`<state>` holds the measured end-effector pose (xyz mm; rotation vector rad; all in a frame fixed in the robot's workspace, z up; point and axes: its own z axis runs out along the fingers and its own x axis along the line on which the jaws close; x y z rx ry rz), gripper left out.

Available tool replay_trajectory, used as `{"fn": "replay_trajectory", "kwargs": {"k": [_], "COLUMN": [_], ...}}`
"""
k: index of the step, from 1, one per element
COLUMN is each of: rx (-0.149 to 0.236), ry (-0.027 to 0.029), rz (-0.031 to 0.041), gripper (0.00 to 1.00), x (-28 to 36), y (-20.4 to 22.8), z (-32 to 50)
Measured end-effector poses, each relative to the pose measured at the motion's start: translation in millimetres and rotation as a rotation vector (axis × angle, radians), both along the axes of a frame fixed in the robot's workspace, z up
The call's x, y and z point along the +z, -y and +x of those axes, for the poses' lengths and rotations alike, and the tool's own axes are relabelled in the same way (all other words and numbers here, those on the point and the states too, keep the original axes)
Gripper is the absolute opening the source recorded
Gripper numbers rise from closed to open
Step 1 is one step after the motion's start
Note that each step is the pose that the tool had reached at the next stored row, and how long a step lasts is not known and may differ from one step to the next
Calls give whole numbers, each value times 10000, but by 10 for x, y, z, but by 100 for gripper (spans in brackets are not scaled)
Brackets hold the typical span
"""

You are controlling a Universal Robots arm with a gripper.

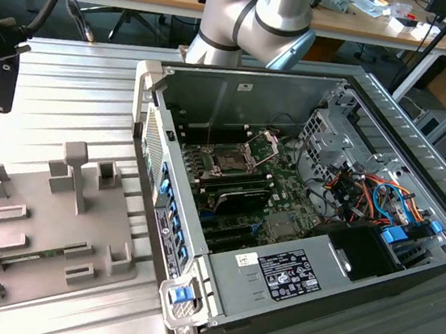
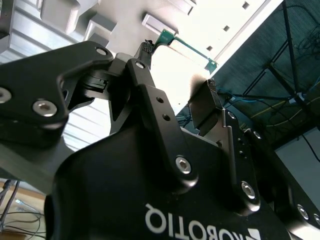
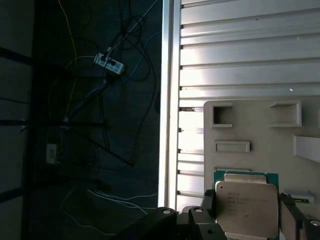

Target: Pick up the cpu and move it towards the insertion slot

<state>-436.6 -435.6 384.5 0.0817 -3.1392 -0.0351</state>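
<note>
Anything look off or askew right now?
Nothing stands out. The cpu lies flat and square at the gripper, with no visible damage, and the insertion slot has its bracket swung open.

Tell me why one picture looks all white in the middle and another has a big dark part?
In the second wrist view, glare washes the tray white behind the black hand; in the first wrist view, the floor beyond the table lies in shadow while the cpu catches light; the exterior view is evenly lit.
</note>
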Motion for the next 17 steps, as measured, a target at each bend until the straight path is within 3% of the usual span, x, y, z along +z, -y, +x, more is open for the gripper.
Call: {"fn": "replay_trajectory", "kwargs": {"k": [7,17], "rx": [8,9], "ry": [-1,0], "rz": [4,11], "gripper": [55,55], "x": [36,145], "y": [0,0], "z": [0,0]}}
